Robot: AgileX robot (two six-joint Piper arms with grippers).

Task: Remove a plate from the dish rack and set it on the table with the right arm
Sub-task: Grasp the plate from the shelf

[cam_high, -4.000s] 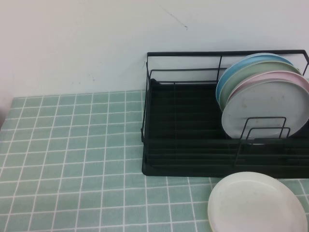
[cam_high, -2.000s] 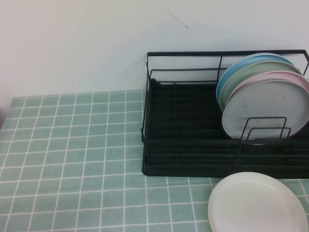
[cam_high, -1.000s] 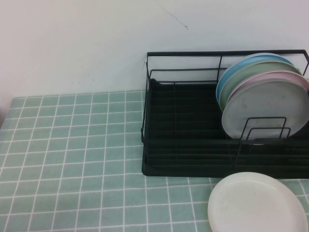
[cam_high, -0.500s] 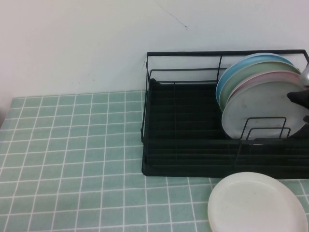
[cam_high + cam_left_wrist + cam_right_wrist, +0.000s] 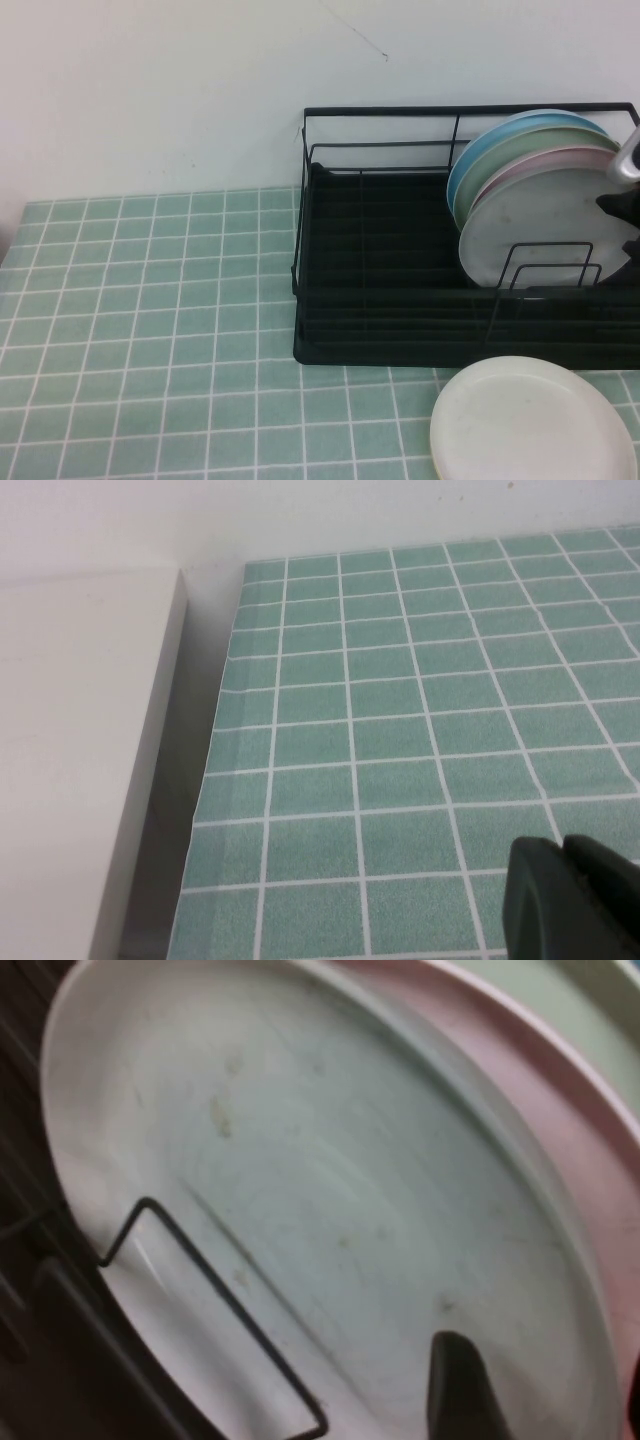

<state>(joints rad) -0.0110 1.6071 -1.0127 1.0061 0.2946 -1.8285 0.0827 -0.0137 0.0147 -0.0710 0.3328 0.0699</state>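
The light grey plate [image 5: 540,225] stands upright at the front of the stack in the black dish rack [image 5: 380,300], behind the looped wire divider [image 5: 545,265]. My right gripper [image 5: 625,205] shows at the high view's right edge, at that plate's right rim. In the right wrist view the grey plate [image 5: 300,1180] fills the picture. The right gripper [image 5: 545,1385] is open there, one dark finger [image 5: 455,1385] in front of the plate's face and the other just showing past the rim. My left gripper [image 5: 565,895] is shut and empty, well above the green tiled table [image 5: 400,700].
A pale pink plate [image 5: 560,158], a green plate [image 5: 540,140] and a blue plate [image 5: 500,135] stand behind the grey one. A cream-white plate [image 5: 530,420] lies flat on the table in front of the rack. A white ledge [image 5: 80,730] borders the table's left edge.
The right gripper, out of view earlier, has come in from the right edge to the grey plate's rim and risen slightly. The plates have not moved.
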